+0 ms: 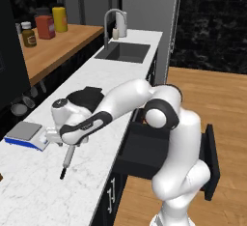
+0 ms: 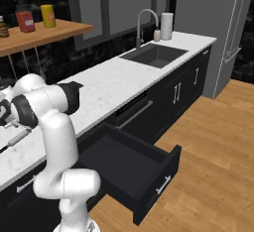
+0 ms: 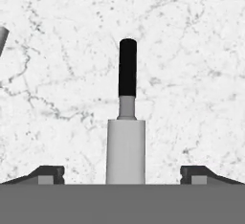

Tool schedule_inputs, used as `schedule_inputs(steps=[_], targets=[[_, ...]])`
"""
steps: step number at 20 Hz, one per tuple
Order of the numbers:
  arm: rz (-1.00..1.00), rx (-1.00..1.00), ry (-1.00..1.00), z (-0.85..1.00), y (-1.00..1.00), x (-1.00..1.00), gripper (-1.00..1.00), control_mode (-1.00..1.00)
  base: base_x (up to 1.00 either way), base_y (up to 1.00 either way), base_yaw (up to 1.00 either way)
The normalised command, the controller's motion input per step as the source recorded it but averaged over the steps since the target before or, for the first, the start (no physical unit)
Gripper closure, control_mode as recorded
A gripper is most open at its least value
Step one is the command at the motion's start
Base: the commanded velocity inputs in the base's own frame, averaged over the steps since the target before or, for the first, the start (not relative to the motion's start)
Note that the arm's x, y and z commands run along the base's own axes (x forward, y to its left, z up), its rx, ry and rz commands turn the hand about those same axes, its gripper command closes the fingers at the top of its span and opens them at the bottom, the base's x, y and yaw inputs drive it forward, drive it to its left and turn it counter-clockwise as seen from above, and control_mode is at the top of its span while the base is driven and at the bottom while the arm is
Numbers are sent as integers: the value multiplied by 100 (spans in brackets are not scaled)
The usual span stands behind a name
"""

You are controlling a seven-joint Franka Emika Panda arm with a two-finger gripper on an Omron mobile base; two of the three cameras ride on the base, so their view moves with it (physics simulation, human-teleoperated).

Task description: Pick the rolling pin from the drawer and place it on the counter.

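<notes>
The rolling pin (image 1: 67, 160) is a pale cylinder with black handles. It lies on the white marble counter (image 1: 94, 126) just under my gripper (image 1: 68, 142). In the hand view the rolling pin (image 3: 125, 146) points straight away between my fingertips (image 3: 48, 173), and neither touches it. My gripper (image 3: 123, 174) is open, its jaws wide on either side of the barrel. From the right the rolling pin (image 2: 19, 138) shows beside my arm near the counter's (image 2: 112, 83) front edge. The black drawer (image 1: 144, 148) stands pulled out with nothing in it (image 2: 124, 162).
A small scale (image 1: 25, 136) sits left of my hand and a black pot (image 1: 87, 97) lies just behind it. A sink (image 1: 123, 52) with a faucet (image 2: 144, 24) is farther along. The wooden shelf (image 1: 54, 44) holds bottles. The open drawer juts into the floor space.
</notes>
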Motion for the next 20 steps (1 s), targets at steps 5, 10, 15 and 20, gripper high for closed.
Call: schedule_inputs(steps=[5,10,15,20], targets=[[0,26,-3,97,-96,-47,-100,-100,0,0,0],[0,23,0,73,-100,-30,-100,-100,0,0,0],[0,16,-1,3,-70,-35,-100,-100,0,0,0],[0,17,0,8,-71,-8,-100,-100,0,0,0]])
